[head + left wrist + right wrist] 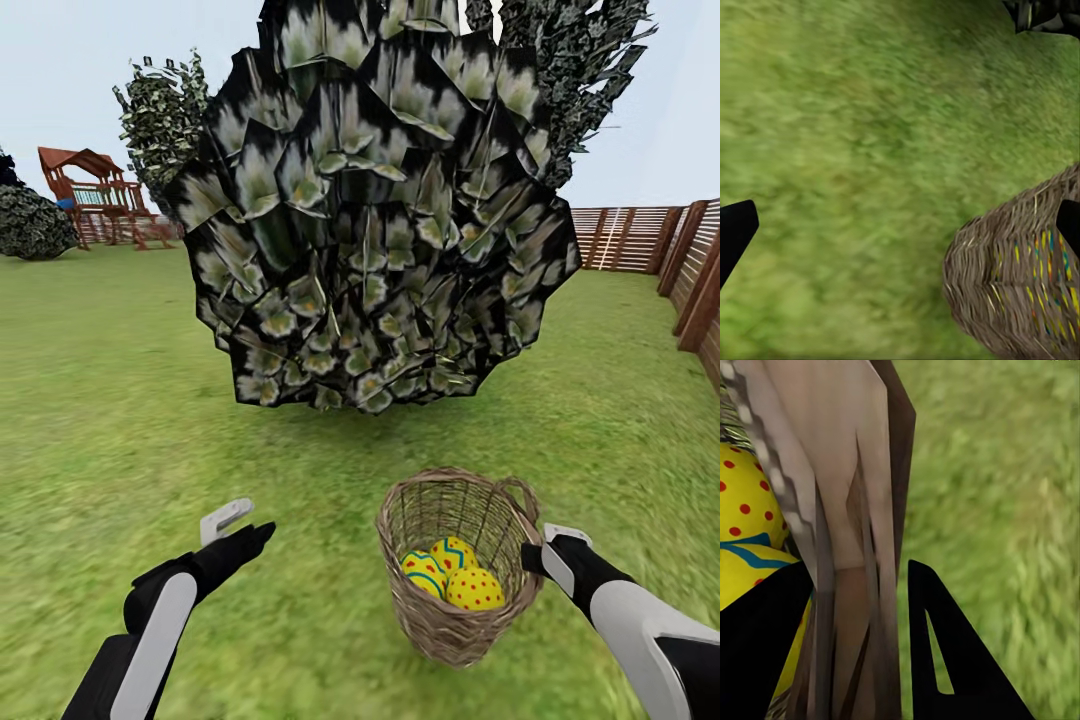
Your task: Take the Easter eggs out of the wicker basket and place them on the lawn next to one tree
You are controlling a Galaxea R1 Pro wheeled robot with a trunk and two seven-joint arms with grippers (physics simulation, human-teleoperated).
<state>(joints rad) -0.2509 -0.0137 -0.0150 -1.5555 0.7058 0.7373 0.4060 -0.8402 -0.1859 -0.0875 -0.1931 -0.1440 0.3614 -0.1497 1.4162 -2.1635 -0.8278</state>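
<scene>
Three Easter eggs (455, 575) lie in the wicker basket (455, 620) held above the lawn (100, 400), the spread, empty left gripper (238, 532) well apart, the nearer right gripper (553, 548) gripping its rim.

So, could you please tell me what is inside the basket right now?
The basket holds three eggs, yellow with blue zigzags and red dots, huddled low against the near wall. Its floor beneath them is hidden, so anything lying under the eggs can't be seen.
</scene>
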